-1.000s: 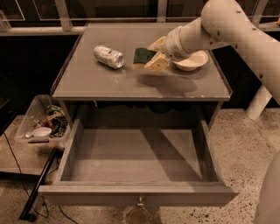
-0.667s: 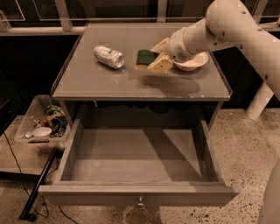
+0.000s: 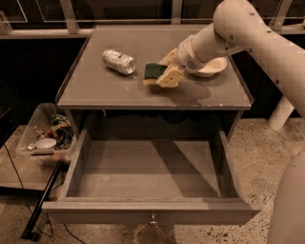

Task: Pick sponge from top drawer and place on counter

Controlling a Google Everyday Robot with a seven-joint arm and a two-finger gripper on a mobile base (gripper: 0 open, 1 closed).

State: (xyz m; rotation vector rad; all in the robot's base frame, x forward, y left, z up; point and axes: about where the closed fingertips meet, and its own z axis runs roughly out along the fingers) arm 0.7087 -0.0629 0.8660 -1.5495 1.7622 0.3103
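Green sponge [image 3: 154, 71] rests on the counter [image 3: 95, 86] at the gripper [image 3: 164, 71] (pinched or freed, cannot tell). A can [image 3: 119, 61] lies just beyond it.

Speckled floor [image 3: 261, 145], dim light — perhaps windows [image 3: 119, 9] behind

There was just the one camera, and it stood in front of the grey cabinet, well above it, looking down and forward toward the dark windows behind. It was near enough that the flat grey rectangular worktop [image 3: 95, 90] filled the upper half of the view. The wide shallow grey box drawer [image 3: 143, 212], pulled out toward the lens, filled the lower half, its front panel almost at the bottom edge. The pale cream robot arm [image 3: 238, 28] reached in from the upper right. Its cream two-finger tool [image 3: 161, 78] sat low over the worktop, just right of centre. Speckled stone floor [image 3: 257, 157] showed at the right.
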